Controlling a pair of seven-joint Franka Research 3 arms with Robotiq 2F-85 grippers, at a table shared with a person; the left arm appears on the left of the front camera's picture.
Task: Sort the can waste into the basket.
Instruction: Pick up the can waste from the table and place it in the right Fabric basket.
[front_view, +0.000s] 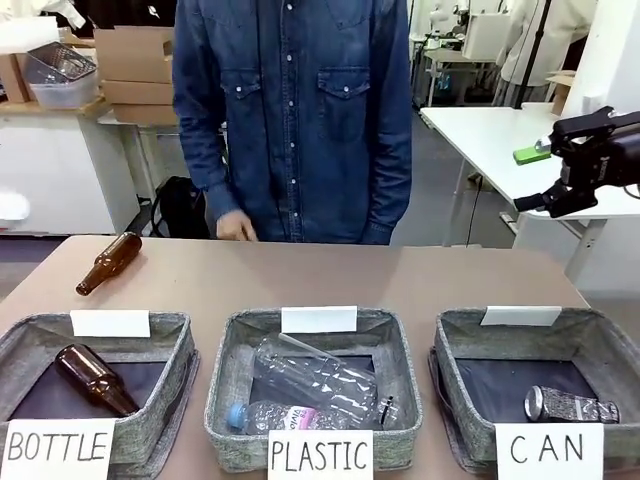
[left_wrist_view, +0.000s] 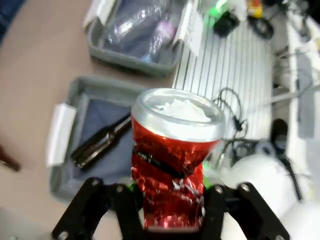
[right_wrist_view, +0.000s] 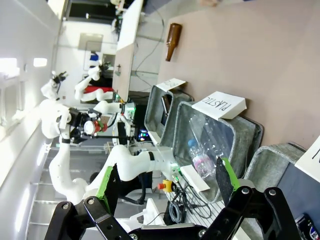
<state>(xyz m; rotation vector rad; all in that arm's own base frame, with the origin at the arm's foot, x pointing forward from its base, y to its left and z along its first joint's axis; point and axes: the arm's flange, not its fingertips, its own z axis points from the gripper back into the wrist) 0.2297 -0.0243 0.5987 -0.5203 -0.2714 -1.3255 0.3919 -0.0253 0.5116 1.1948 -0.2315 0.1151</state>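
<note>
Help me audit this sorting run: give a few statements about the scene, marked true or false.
1. The left gripper is shut on the red can. True.
2. The silver-grey can lies on the bare table. False: it lies inside the CAN basket.
3. The right gripper is open and holds nothing. True.
4. The brown bottle on the table stands upright. False: it lies on its side.

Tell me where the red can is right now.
In the left wrist view the red can is clamped in the left claw, low and centre, with the grey basket holding a brown bottle beyond it.
</note>
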